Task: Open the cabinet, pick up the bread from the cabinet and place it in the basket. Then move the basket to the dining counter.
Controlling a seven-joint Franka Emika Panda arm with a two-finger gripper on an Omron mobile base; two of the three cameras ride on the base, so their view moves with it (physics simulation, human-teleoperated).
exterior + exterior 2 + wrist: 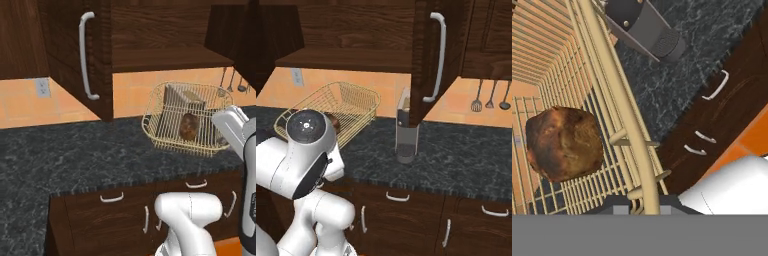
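Claw (643, 207) clenched on basket (614, 95) rim, bread (563, 143) inside at 9 o'clock; next judged: carry to dining counter.

Kitchen, rendered. I face a black speckled granite counter (75, 150) over dark wood drawers (406, 215) with short curved handles. Above, a dark brown wall cabinet (150, 30) stands open, long silver bar handle (85, 55). Orange tiled backsplash (135, 90); cooking utensils (490, 97) hang on it.
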